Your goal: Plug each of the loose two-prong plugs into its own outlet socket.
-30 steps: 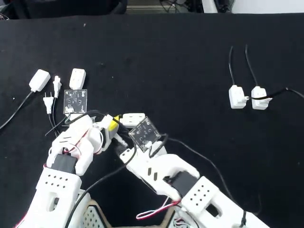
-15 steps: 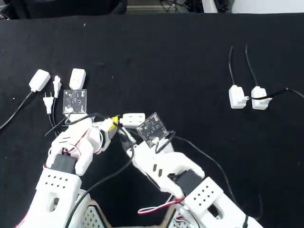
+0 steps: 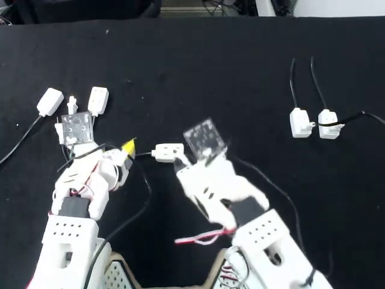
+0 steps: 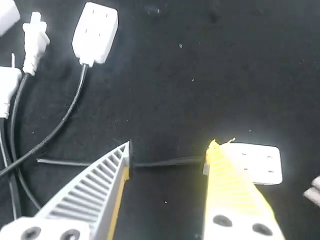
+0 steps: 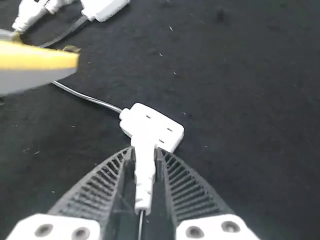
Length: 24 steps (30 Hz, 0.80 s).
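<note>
A white outlet socket [image 3: 168, 152] lies mid-table on the black cloth. A white two-prong plug [image 5: 142, 170] is held above the socket [image 5: 152, 130], and no prongs show between them. My right gripper [image 5: 143, 156] is shut on this plug, one finger on each side; from above the right gripper [image 3: 180, 162] sits just right of the socket. My left gripper [image 4: 167, 150] is open, straddling the socket's thin cord [image 4: 165, 161] without touching it. Its yellow finger [image 3: 128, 144] points at the socket [image 4: 257, 162] from the left.
At the far left lie two more sockets [image 3: 50, 101] [image 3: 98, 99] and two loose plugs [image 3: 72, 105] with black cords. Two plug-and-socket pairs [image 3: 299, 122] [image 3: 328, 124] rest at the right. Cables trail between the arms near the front edge.
The left gripper has pulled back to the left, away from the socket, and now stands open. The right arm has swung rightward while its gripper stays at the plug.
</note>
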{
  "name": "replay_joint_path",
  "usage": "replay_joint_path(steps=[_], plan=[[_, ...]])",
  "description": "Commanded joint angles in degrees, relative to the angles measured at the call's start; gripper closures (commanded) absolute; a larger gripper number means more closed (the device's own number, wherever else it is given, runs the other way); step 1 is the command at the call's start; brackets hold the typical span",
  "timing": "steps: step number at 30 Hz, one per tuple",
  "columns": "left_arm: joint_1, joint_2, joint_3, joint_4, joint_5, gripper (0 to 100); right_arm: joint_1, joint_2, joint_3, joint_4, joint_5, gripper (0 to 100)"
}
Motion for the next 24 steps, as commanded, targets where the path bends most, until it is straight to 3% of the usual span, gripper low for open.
replay_joint_path(steps=[1, 5, 14, 24], plan=[[-0.22, -0.44, 3.82, -7.21, -0.35, 75, 1.67, 10.77, -12.35, 4.40, 0.44, 98.8], [-0.04, -0.62, 6.73, -11.43, -0.26, 75, 1.49, 22.37, -25.45, 14.07, 0.44, 98.8], [-0.04, -0.70, 7.08, -11.96, -0.26, 75, 1.58, 45.05, -50.51, 28.48, 0.09, 98.8], [0.04, -0.70, 6.99, -11.78, -0.26, 75, 1.76, 67.82, -75.56, 45.36, -10.99, 98.7]])
